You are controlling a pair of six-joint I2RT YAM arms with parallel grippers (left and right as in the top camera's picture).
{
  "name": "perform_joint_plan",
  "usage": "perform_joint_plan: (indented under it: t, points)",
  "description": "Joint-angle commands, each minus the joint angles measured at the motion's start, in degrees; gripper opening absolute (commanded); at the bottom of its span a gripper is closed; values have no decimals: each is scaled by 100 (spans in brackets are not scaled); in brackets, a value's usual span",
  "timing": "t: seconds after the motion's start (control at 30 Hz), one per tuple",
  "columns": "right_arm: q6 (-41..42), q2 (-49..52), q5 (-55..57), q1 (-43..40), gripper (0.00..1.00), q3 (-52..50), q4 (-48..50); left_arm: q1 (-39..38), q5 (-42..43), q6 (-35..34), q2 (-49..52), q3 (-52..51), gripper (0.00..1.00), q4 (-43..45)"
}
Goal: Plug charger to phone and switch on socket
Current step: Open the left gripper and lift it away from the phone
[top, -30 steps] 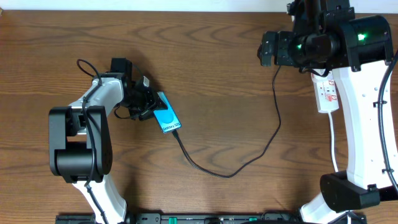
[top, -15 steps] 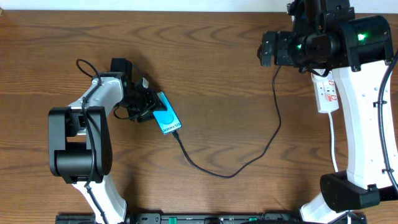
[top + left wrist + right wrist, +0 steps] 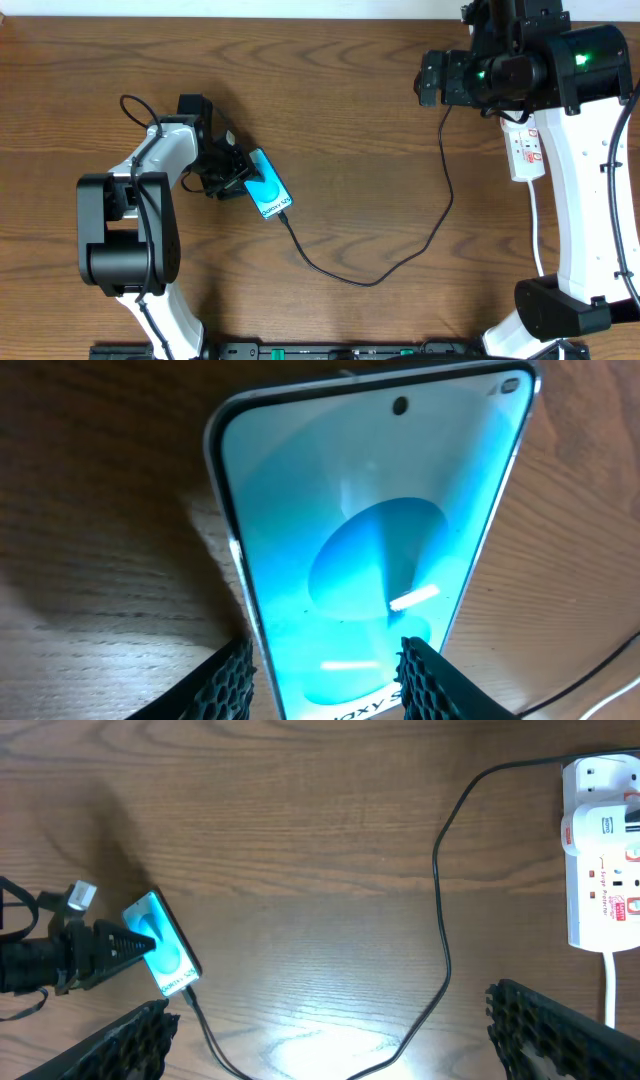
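Note:
The phone (image 3: 267, 192) lies at centre left with its teal screen lit, and it fills the left wrist view (image 3: 370, 540). My left gripper (image 3: 238, 172) is at its upper end, part open. The charger, a thin black cable (image 3: 370, 282), runs from the phone's lower end in a loop up towards the socket (image 3: 527, 150); its plug tip (image 3: 189, 996) sits at the phone's bottom edge. The socket also shows in the right wrist view (image 3: 600, 870). My right gripper (image 3: 340, 1035) is wide open and empty, high above the table left of the socket (image 3: 432, 80).
The socket's thicker white cord (image 3: 537, 235) runs down the right side beside the right arm. The left arm's base (image 3: 125, 240) stands at the lower left, with its own black cable loop (image 3: 133, 104) above it. Bare wood lies between the arms.
The left gripper and the phone have shifted slightly left and down, and the phone has turned a little. The right arm has not moved.

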Motion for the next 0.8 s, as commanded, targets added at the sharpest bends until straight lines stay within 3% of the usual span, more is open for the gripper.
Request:
perform_joint_plan:
  t: [0.0,0.23,0.43,0.77]
  points:
    - [-46,26,46,50,99,-4,-17,4,-782,-20,240,-151,50,-68]
    - [-48,26,48,50,99,-4,-17,4,-713,11,96,-131,50,-85]
    - [-70,26,92,48,99,-4,-15,4,-715,70,-901,136,57,-192]
    - [-68,26,549,-4,99,-4,-15,4,-522,68,-3856,295,89,-186]
